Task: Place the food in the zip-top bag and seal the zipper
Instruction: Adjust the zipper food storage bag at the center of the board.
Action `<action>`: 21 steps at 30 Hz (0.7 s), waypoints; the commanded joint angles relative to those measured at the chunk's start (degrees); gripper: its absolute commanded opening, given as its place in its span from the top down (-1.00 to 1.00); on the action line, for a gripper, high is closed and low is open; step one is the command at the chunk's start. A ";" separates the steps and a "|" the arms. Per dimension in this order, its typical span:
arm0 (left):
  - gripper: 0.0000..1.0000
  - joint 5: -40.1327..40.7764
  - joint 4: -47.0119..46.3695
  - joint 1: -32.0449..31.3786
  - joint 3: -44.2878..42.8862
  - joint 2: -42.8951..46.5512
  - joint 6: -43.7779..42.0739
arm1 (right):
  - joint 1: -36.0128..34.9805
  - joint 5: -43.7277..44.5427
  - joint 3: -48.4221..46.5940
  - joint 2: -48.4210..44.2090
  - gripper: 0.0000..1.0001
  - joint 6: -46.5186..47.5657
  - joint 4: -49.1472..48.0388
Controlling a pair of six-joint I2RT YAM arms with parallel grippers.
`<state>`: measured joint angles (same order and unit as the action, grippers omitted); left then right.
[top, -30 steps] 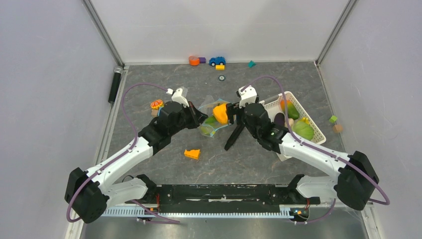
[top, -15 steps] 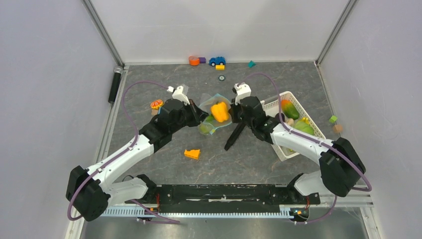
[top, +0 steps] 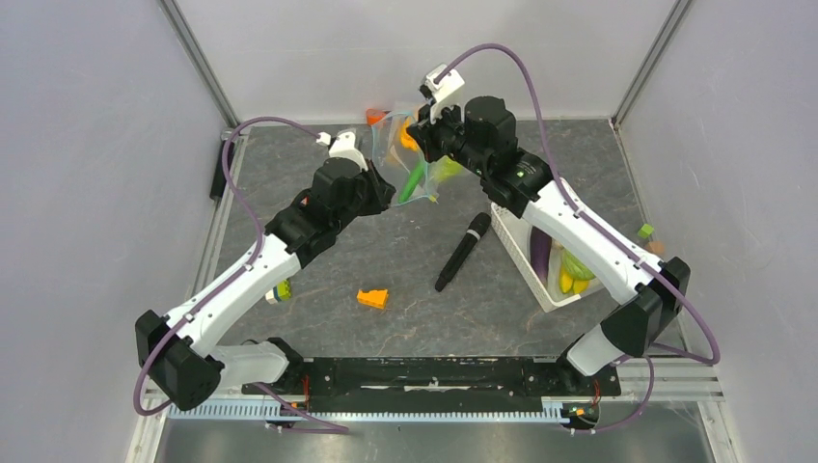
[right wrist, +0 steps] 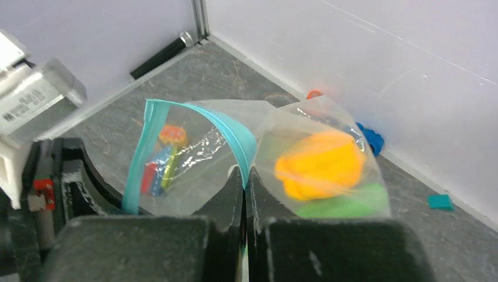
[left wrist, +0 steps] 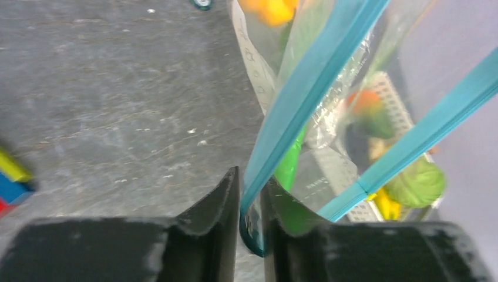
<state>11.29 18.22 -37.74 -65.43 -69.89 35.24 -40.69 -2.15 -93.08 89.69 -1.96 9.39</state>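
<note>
The clear zip-top bag [top: 394,154] hangs in the air over the back of the table, stretched between both grippers. Inside it are an orange toy vegetable [right wrist: 320,164] and a long green pod [top: 413,181]. My left gripper [top: 383,190] is shut on the lower end of the teal zipper [left wrist: 311,82], which runs up out of its narrowly parted jaws [left wrist: 249,197]. My right gripper [top: 421,128], higher and farther back, is shut on the zipper [right wrist: 226,126] at the bag's upper edge. More food lies in the white basket [top: 511,236].
A black cylinder [top: 461,253] lies mid-table and an orange wedge [top: 372,298] sits nearer the front. A small toy [top: 282,289] shows under the left arm. Small blocks [top: 646,231] lie by the right wall. A blue car [right wrist: 370,140] and a teal block [right wrist: 440,201] sit at the back wall.
The right gripper closed on the bag's edge. Both arms then lifted the bag off the table and carried it toward the back wall, the right arm rising highest.
</note>
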 commanded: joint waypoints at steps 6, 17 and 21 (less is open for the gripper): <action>-0.43 11.78 6.13 -0.15 1.54 3.71 -4.00 | 0.62 -6.75 2.65 0.76 1.00 10.76 3.74; -0.07 17.30 9.33 -0.14 -2.81 -0.48 -7.54 | 0.61 -14.33 9.97 -2.23 1.00 18.96 3.39; 0.94 18.81 9.60 -0.14 -2.76 -0.29 -8.04 | 0.65 -11.86 12.21 -2.54 0.96 20.76 4.75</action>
<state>25.85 27.44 -37.74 -65.73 -70.59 29.52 -40.16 -14.57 -81.97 90.15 15.33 15.38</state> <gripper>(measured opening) 0.195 0.010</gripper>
